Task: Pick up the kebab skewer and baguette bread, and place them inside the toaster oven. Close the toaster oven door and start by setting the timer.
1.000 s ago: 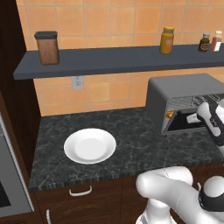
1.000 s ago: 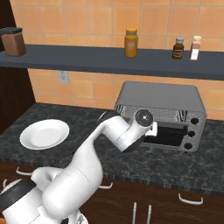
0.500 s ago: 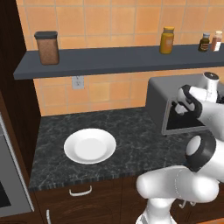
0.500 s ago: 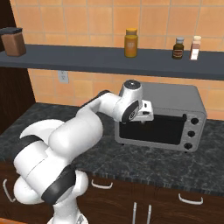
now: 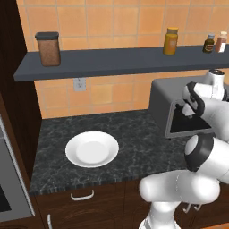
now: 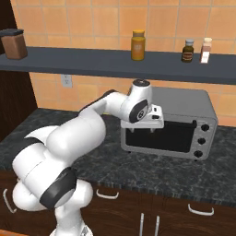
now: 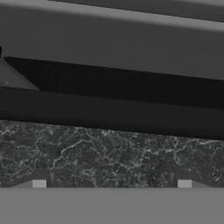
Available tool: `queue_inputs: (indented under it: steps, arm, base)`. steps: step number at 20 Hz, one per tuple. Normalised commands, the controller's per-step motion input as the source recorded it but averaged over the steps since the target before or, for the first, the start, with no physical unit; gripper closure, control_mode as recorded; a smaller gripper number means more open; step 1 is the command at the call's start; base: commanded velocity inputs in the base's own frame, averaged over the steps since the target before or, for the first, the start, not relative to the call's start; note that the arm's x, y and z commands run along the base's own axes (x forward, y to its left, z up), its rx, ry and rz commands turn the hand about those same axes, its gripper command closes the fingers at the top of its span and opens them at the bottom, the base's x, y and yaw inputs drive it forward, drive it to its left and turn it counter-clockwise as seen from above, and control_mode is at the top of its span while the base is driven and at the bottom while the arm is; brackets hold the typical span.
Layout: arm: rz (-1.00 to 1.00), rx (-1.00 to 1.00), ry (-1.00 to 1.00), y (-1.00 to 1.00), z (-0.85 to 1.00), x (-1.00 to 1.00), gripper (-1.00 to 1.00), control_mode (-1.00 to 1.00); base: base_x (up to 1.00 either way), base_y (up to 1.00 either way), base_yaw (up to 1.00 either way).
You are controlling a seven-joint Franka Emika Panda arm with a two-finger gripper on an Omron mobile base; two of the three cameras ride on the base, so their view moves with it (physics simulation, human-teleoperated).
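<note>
Jaws stand wide apart with nothing between them: in the hand view the gripper (image 7: 111,183) shows its two finger tips far apart at the bottom, above the speckled black counter (image 7: 109,153), with the dark front of the toaster oven (image 7: 113,83) across the upper half. From the right base view the gripper (image 6: 148,120) sits against the upper left corner of the toaster oven (image 6: 184,103), right at the top edge of the toaster oven door (image 6: 161,136), which looks shut; whether the fingers touch the handle cannot be told. Three round knobs run down the oven's right side, at 3 o'clock from the door; no writing can be read beside them. In the left base view the gripper (image 5: 188,108) is over the oven front, and a bare white plate (image 5: 92,149) lies on the counter well apart at about 8 o'clock from the oven. On the shelf (image 6: 115,64) stand a brown canister (image 6: 13,44), an amber jar (image 6: 138,45) and two small bottles (image 6: 187,50), their labels too small to read.
</note>
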Motion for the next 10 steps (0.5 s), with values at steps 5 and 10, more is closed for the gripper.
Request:
queue_inputs:
  steps: [5, 10]
  arm:
    - [0.00, 0.00, -0.12, -0.17, 0.10, -0.54, -1.00, -1.00]
    - [0.00, 0.04, -0.20, -0.51, 0.04, -0.87, -1.00, -1.00]
  base:
    - [0.00, 0.00, 0.00]
    - [0.00, 0.00, 0.00]
